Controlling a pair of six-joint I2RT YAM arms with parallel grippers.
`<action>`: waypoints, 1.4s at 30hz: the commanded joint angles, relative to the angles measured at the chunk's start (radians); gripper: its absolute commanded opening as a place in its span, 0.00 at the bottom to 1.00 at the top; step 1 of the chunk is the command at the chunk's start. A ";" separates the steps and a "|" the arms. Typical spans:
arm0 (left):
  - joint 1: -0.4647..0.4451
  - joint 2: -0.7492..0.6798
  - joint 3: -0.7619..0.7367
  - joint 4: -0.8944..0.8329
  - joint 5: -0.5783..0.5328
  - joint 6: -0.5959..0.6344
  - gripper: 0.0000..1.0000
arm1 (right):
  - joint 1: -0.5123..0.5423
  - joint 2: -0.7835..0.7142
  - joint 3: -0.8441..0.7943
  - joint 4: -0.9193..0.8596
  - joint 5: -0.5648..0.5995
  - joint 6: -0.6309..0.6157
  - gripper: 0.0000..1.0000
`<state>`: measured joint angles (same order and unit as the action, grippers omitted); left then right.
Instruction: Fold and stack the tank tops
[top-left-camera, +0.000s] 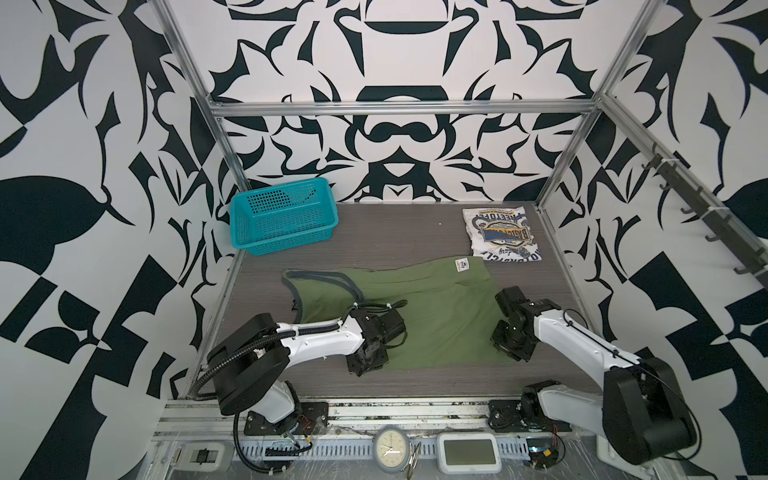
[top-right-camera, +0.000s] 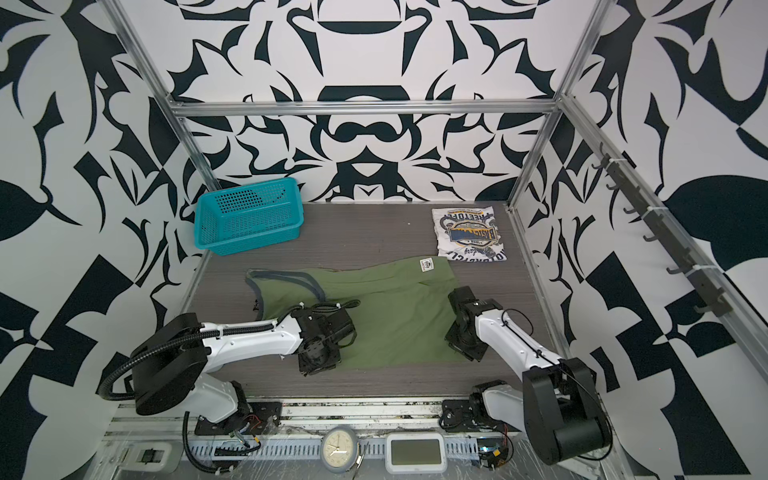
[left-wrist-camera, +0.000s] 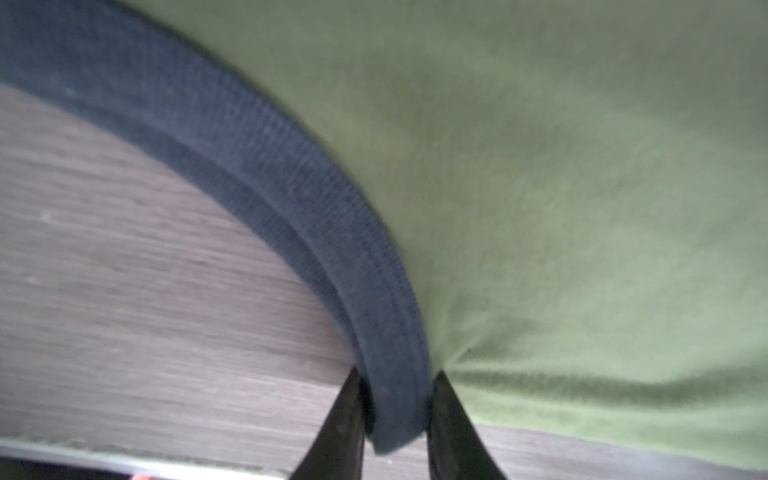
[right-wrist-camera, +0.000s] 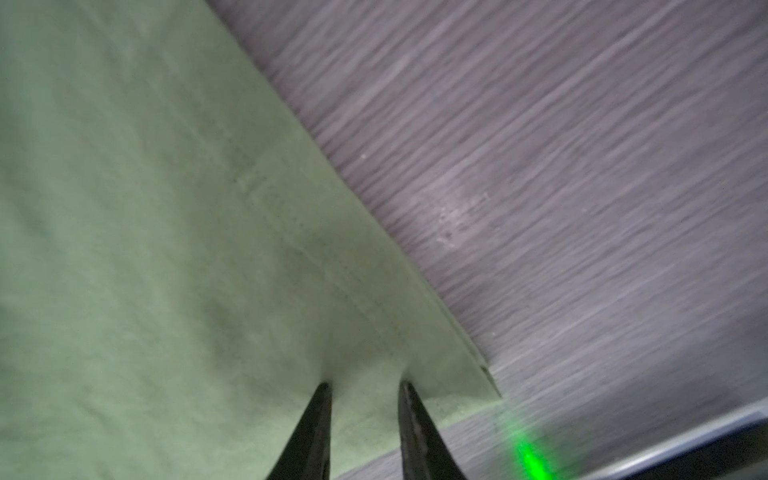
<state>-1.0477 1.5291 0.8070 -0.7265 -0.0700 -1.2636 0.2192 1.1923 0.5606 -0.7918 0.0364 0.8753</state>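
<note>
2 tank tops lie on the grey wood-grain table (top-left-camera: 395, 232), nearly touching each other. The white tank top (top-left-camera: 500, 235) (top-right-camera: 469, 232) sits folded into a small rectangle in the far right corner, its blue and yellow print facing up. The green tank top (top-left-camera: 436, 316) (top-right-camera: 399, 316) is spread flat across the middle of the table, with its straps toward the left, its hem toward the right, and a small white label (top-left-camera: 462, 264) at its far right corner. A teal mesh basket (top-left-camera: 282, 216) stands tilted at the far left, clear of both tops. In both top views the left gripper (top-left-camera: 368, 360) (top-right-camera: 319, 360) is down on the near left edge of the green top, and the right gripper (top-left-camera: 510, 343) (top-right-camera: 464, 340) is down at its near right corner. The left wrist view shows the left gripper (left-wrist-camera: 397, 376) closing on the dark navy trim (left-wrist-camera: 257, 166), the band between its 2 black fingers (left-wrist-camera: 340, 428), with the cloth puckering beside them. The right wrist view is blurred, but the right gripper (right-wrist-camera: 363, 384) seems to be still partly open on the green cloth just inside the hem corner, a flat stretch of it between the 2 fingers (right-wrist-camera: 311, 432).
</note>
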 joint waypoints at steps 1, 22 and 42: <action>-0.002 0.008 0.026 -0.055 -0.044 -0.007 0.19 | -0.003 -0.012 0.008 -0.019 0.033 -0.004 0.22; 0.217 0.014 0.053 -0.012 -0.140 0.123 0.00 | 0.184 -0.124 -0.080 -0.046 -0.052 0.220 0.39; 0.229 0.031 0.043 -0.009 -0.120 0.121 0.00 | 0.302 -0.187 -0.124 -0.128 -0.077 0.339 0.45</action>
<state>-0.8238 1.5486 0.8360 -0.7124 -0.1802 -1.1427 0.5083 1.0012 0.4465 -0.8936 -0.0372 1.1790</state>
